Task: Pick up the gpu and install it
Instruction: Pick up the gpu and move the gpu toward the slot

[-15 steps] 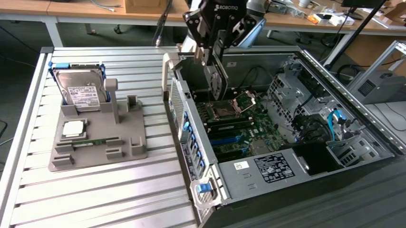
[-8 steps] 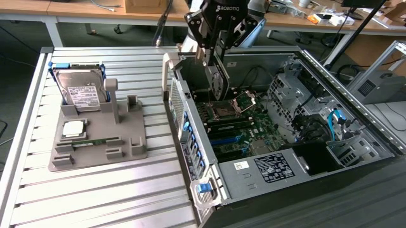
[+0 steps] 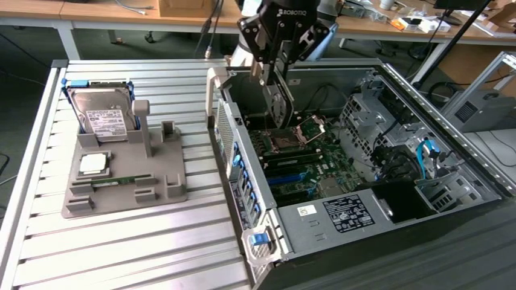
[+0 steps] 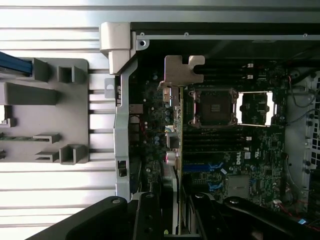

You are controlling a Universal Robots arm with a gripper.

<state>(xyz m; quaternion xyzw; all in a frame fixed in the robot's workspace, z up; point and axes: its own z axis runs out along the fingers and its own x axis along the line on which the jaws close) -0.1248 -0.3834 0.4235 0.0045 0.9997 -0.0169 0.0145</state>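
Note:
The gpu (image 3: 278, 104), a thin card seen nearly edge-on, hangs upright from my gripper (image 3: 275, 67), which is shut on its upper edge. It is held inside the open computer case (image 3: 451, 136), above the motherboard (image 3: 310, 166) and near the case's rear wall. In the wrist view the gpu (image 4: 178, 145) runs as a narrow strip away from my gripper (image 4: 176, 217), and its silver end bracket (image 4: 182, 70) sticks out at the far end. The card lies beside the CPU socket (image 4: 214, 106), over the blue slots (image 4: 202, 167).
A grey fixture tray (image 3: 161, 193) sits on the slatted table at the exterior view's left. It carries a silver hard drive (image 3: 105, 118), a CPU chip (image 3: 93, 163) and a green memory stick (image 3: 121, 180). Drive cages and cables (image 3: 387, 151) fill the case's far side.

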